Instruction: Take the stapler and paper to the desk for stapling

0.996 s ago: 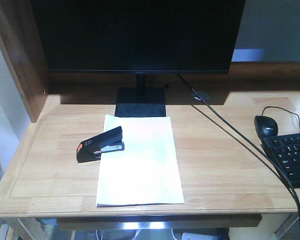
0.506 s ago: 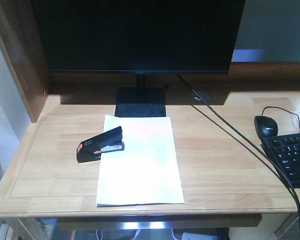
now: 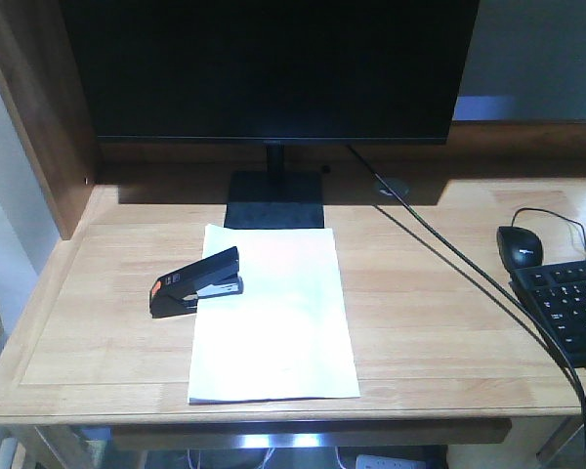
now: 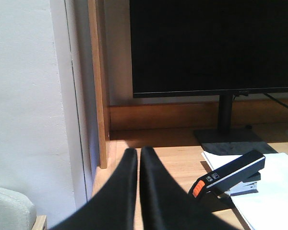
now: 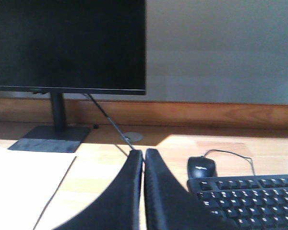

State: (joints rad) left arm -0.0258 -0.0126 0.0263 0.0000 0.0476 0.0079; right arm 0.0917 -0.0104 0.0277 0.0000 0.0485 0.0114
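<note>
The paper (image 3: 272, 315) lies flat on the light-wood surface (image 3: 430, 313), directly in front of the monitor stand (image 3: 274, 198), its far edge just short of the stand's base. The stapler (image 3: 196, 281) sits across the paper's left edge: its silver-mouthed end rests on the sheet, while its orange-patched end lies on bare wood to the left. Well to the right of the stand are a black mouse (image 3: 520, 244) and a black keyboard (image 3: 569, 305), with a cable (image 3: 449, 256) running diagonally past them. The left pincer (image 4: 138, 158) is clenched on nothing, fingers nearly together, left of the stapler and apart from it. The right pincer (image 5: 144, 159) is likewise clenched empty, near the mouse.
</note>
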